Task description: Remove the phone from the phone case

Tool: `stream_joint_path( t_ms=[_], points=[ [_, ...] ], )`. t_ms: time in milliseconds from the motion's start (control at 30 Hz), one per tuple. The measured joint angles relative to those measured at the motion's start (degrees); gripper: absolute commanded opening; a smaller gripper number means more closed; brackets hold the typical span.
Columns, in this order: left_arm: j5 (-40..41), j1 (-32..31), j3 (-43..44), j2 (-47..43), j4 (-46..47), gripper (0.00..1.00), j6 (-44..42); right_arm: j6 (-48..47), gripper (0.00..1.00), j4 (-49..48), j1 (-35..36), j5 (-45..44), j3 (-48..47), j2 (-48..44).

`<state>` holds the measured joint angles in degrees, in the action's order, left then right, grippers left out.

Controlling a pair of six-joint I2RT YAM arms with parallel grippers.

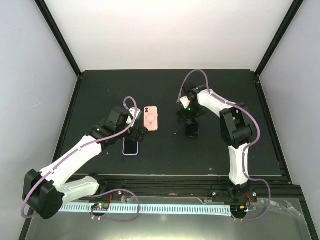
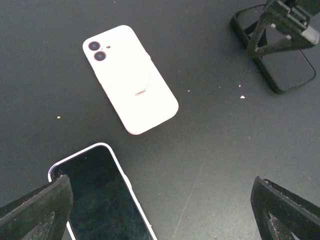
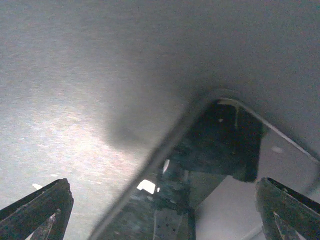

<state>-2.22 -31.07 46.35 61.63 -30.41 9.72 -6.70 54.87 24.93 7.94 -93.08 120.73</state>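
One case [image 1: 151,118], pink, lies flat and back up near the middle of the table [image 1: 100,95]. I have the left gripper [image 1: 139,133] just near-left of it, apart and not touching. From the left wrist the case is ahead of the fingers [image 2: 40,210], left of centre and angled. Those fingers are spread wide and hold nothing. The right gripper [image 1: 191,121] is well off to the case's right, also spread wide and empty, over a black slab [image 1: 193,133].

Two lenses [image 2: 100,56] show in the corner cutout, but the screen side faces down, so I can't tell what fills the case. The ring [image 1: 150,119] on the back reads from above and is nearly washed out in the left wrist view. A rimmed phone [image 2: 100,200], screen up, lies near the case's near-left corner, apart. It is cut off at the frame bottom and partly behind the left finger. The right wrist view is blurry: one slab corner and reflections.

The case sits well in from every table edge, with bare table between it and the slab and beyond its far end.
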Motion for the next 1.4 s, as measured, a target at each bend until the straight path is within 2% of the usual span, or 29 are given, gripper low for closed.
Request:
stream_joint_path(
  t_ms=[333,1067,1400],
  points=[
    [0.02,0.00,0.00,0.02,-0.02,0.99,0.02,2.84,1.00,-2.73,-4.11,-3.93,3.98,-4.76],
    [0.61,0.00,0.00,0.39,-0.07,0.99,0.28,5.01,1.00,-1.49,-4.02,3.39,3.21,0.17],
    [0.63,0.00,0.00,0.76,-0.17,0.99,0.35,2.08,1.00,-0.98,2.03,3.91,1.88,1.09]
  ],
)
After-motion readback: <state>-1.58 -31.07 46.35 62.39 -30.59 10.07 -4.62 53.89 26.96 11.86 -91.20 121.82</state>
